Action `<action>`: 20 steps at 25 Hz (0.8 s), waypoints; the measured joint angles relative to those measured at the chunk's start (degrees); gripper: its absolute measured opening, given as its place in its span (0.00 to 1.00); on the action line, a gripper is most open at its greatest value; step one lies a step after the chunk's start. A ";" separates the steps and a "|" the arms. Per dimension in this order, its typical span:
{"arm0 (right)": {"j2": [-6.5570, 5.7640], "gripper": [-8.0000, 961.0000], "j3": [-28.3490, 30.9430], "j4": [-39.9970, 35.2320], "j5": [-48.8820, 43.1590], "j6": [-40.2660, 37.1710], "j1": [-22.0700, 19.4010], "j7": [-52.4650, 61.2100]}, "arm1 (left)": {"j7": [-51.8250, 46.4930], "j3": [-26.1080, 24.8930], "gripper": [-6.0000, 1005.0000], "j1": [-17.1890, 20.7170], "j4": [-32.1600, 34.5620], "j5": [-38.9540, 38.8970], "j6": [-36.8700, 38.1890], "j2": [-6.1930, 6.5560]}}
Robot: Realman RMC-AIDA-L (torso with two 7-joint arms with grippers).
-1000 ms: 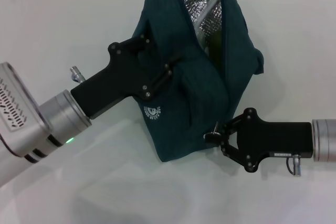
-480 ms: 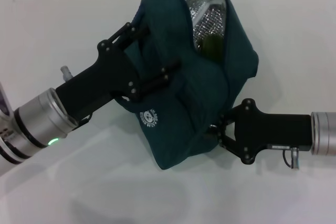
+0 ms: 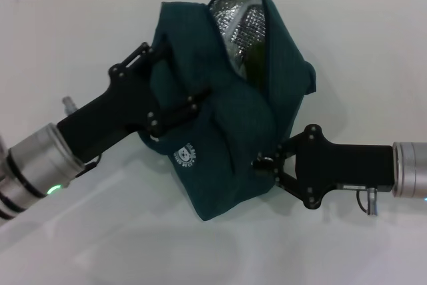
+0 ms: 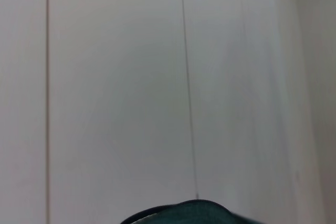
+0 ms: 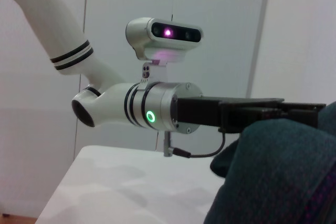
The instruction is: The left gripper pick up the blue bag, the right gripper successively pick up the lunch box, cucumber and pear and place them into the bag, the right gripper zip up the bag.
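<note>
On the white table (image 3: 60, 38), the blue bag (image 3: 227, 131) stands tilted, resting on the surface. Left gripper (image 3: 175, 85) is wide open at the bag's upper left side, fingers spread over the fabric. Right gripper (image 3: 265, 165) sits at the bag's lower right end, fingers pinched together on the metal zip pull (image 3: 260, 163). The mouth gapes at the top, silver foil lining (image 3: 237, 15) exposed; a dark green sliver inside is probably the cucumber (image 3: 255, 58). Lunch box and pear are not visible.

Risks, by judgement: the zip line runs through slack, bunched cloth, so the slider could jam or bite fabric. The small ring could slip from the fingers under load. With the left gripper open, the bag may tip and contents may spill.
</note>
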 joint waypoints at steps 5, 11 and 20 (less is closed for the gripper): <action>0.00 0.05 -2.02 -0.01 3.27 0.28 -0.14 -1.59 | -1.95 0.00 0.89 1.99 2.51 0.08 0.08 -0.07; 0.00 0.05 -2.56 -0.10 3.47 0.23 0.42 -4.39 | -13.32 -0.07 0.89 1.05 4.36 1.49 -0.14 0.55; -0.15 0.05 -4.61 -0.25 3.23 0.14 -0.05 -10.35 | -19.95 -1.06 0.88 1.01 4.38 1.42 -0.58 1.72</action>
